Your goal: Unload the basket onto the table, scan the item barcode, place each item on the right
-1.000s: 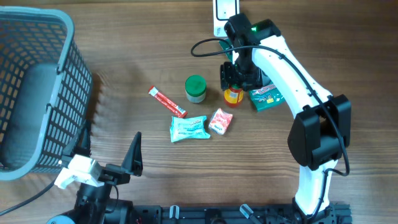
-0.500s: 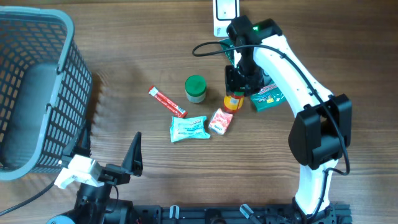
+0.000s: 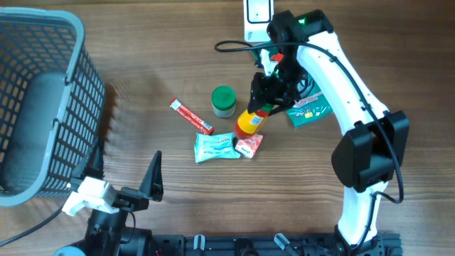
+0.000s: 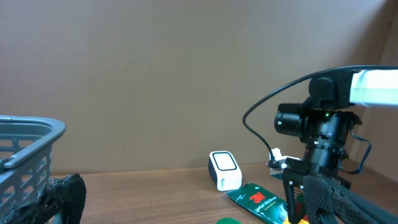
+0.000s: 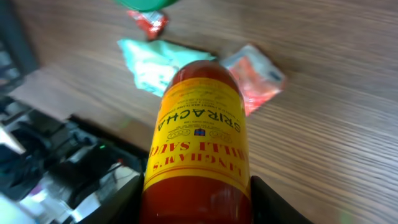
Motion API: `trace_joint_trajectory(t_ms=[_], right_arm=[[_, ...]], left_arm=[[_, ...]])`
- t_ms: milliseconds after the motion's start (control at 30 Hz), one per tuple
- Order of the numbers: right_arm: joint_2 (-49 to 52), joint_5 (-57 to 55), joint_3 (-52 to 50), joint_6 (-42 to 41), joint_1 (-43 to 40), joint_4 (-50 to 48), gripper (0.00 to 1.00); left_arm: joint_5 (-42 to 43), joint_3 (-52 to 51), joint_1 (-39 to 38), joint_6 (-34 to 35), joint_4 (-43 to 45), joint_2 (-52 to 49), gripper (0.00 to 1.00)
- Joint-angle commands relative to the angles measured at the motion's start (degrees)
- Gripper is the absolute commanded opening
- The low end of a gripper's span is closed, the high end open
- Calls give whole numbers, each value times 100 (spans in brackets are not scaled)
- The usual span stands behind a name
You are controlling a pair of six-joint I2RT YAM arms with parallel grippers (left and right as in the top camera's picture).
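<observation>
A sriracha bottle (image 3: 249, 121) with a yellow label and red contents hangs tilted over the table, its base pointing front-left. My right gripper (image 3: 269, 94) is shut on its upper part. The right wrist view shows the bottle (image 5: 199, 137) filling the space between both fingers (image 5: 118, 202), label text upside down; no barcode shows. A white scanner (image 3: 256, 14) stands at the table's far edge, just behind the right arm, and shows in the left wrist view as well (image 4: 224, 169). My left gripper (image 3: 124, 176) rests open at the near left, holding nothing.
A green-lidded jar (image 3: 223, 101), a red stick packet (image 3: 190, 116), a teal pouch (image 3: 215, 146) and a pink packet (image 3: 249, 147) lie mid-table under the bottle. A green 3M packet (image 3: 311, 110) lies right of them. A grey basket (image 3: 43, 107) fills the left side.
My right gripper closed on the upright bottle, then lifted it and tipped its base toward the front-left, over the pink packet. The left arm stayed still.
</observation>
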State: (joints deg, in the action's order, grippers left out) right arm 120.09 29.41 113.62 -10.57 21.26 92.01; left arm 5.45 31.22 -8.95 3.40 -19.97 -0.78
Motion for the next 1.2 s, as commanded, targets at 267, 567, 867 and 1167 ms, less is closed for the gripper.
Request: trace_joint_trajectory(t_ms=[267, 567, 867, 1167], right_arm=[[-1674, 1014, -33, 107, 15, 17, 34], [-2975, 1010, -1462, -407, 15, -164, 33], [-3423, 2389, -4356, -4146, 15, -3154, 33], [-3425, 3797, -5410, -5206, 13, -5263, 30]], left_arm=[[4, -17, -33, 50, 13, 52, 100], [4, -17, -33, 50, 13, 52, 100], [7, -17, -33, 50, -4, 52, 100], [4, -17, -33, 50, -4, 52, 100]])
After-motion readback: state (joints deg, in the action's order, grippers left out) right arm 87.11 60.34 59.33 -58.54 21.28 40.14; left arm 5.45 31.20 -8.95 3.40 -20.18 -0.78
